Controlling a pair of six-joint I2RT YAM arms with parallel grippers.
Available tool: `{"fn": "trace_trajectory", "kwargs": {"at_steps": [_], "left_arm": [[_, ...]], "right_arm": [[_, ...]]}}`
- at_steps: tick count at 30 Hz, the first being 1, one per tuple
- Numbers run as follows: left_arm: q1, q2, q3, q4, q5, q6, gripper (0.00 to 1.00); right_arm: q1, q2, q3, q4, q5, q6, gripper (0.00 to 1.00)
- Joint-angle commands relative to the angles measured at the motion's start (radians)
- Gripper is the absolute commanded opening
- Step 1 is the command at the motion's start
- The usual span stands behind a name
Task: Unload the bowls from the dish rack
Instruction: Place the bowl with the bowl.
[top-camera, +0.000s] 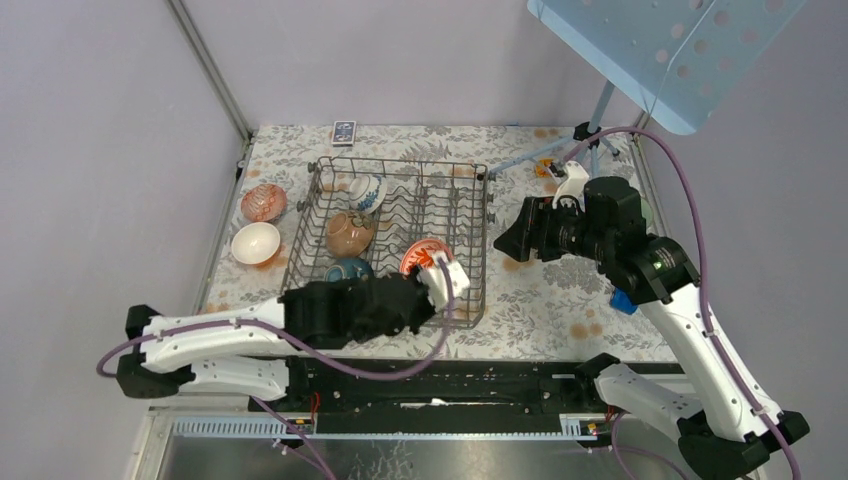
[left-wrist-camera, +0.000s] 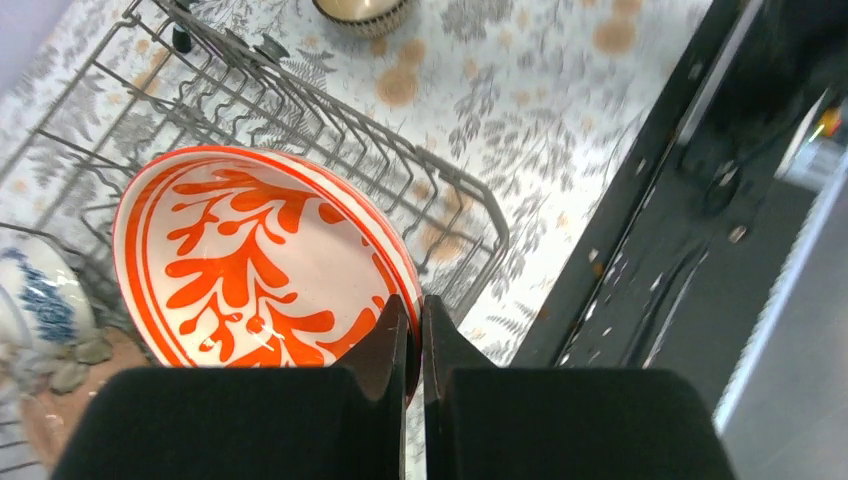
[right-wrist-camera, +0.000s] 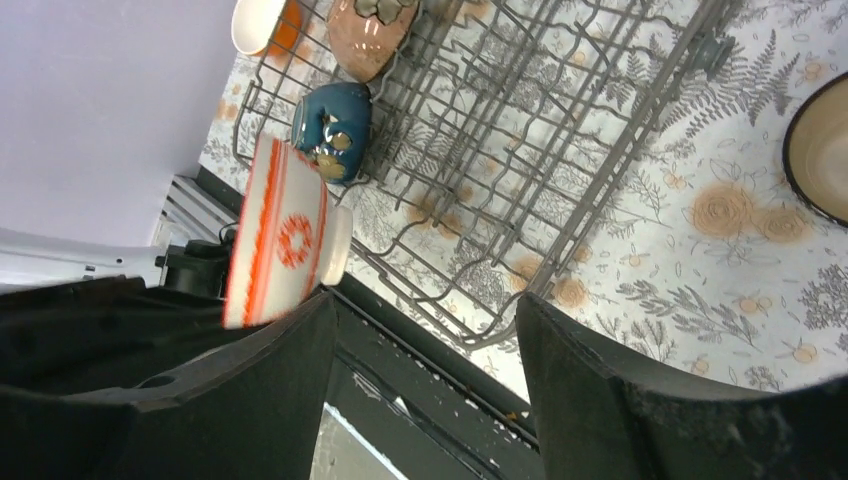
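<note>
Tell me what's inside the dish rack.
Three bowls: a blue-and-white bowl, a brown bowl and a teal bowl. The orange-patterned bowl is held above the rack, its rim pinched by the left gripper. The left arm covers the dish rack's near-left corner.

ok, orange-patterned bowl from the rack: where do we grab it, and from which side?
By the rim, from the near side. The orange-patterned bowl is held above the dish rack, with its thin rim in a pinch across the wall. The left gripper is shut on that rim now.
</note>
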Motion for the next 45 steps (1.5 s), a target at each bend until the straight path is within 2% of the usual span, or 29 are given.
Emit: {"fn": "trace_trajectory", "kwargs": {"at_steps": [1,6,12,17,21,26,32,37,45], "left_arm": [[-0.163,0.057,0.053,-0.078,-0.357,0.227,0.00],[-0.248,0.087,0.051,-0.087,-0.389,0.358,0.00],[-0.295,0.107,-0.016,-0.124,-0.279,0.540,0.00],[-0.309,0.110,-0.048,-0.127,-0.197,0.606,0.00],[-0.308,0.085,-0.084,-0.126,-0.139,0.687,0.00],[-0.309,0.055,-0.105,-0.152,-0.039,0.762,0.00],[-0.309,0.068,-0.095,-0.220,-0.012,0.792,0.00],[-0.309,0.045,-0.102,-0.240,0.013,0.824,0.00],[-0.309,0.039,-0.092,-0.248,0.041,0.794,0.00]], "right_arm": [[0.018,0.020,0.088,-0.111,0.023,-0.067,0.71],[0.098,0.098,0.172,-0.190,0.106,-0.104,0.70],[0.225,0.181,0.246,-0.258,0.218,-0.125,0.69],[0.339,0.224,0.245,-0.283,0.300,-0.115,0.66],[0.383,0.242,0.222,-0.252,0.336,-0.083,0.63],[0.482,0.288,0.233,-0.234,0.474,-0.063,0.60],[0.605,0.350,0.279,-0.256,0.594,-0.058,0.58],[0.672,0.386,0.290,-0.264,0.612,-0.040,0.56],[0.701,0.389,0.234,-0.251,0.569,-0.017,0.52]]}}
